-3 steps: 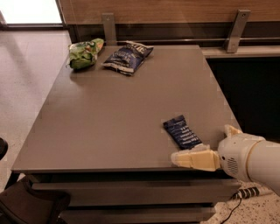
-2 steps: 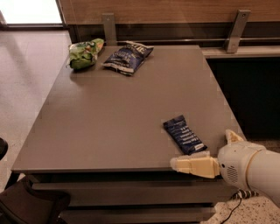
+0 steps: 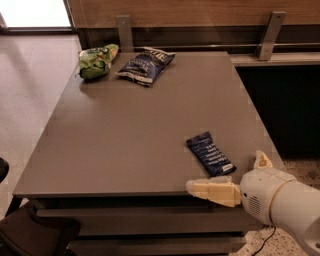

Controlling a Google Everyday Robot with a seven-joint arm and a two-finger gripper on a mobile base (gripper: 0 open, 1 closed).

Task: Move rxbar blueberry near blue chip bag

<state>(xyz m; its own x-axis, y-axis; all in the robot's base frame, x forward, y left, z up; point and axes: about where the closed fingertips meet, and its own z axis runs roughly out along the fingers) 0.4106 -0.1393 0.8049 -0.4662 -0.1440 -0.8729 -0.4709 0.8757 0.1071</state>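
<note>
- The tool (image 3: 225,171) sits at the near right corner of the surface (image 3: 130,130), at the end of a white arm (image 3: 285,205) that enters from the lower right.
- Its two cream fingers (image 3: 212,190) are spread apart and hold nothing. One lies long and flat along the surface's front edge, and the other shows only as a short tip just inside the right edge.
- The rxbar blueberry (image 3: 210,153) lies flat just beyond the tool, with its near end in the gap between the fingers. Its far end angles away to the left. Whether the long finger touches the wrapper I cannot tell.
- The surface is a plain grey-brown tabletop.
- The blue chip bag (image 3: 146,65) is well away from the tool, at the far edge and left of centre.
- A green bag (image 3: 96,61) lies just beside it, further left.
- Past the bags are a wooden wall panel (image 3: 200,12) and two metal brackets (image 3: 270,35).
- A pale speckled floor (image 3: 30,90) lies to the left.
</note>
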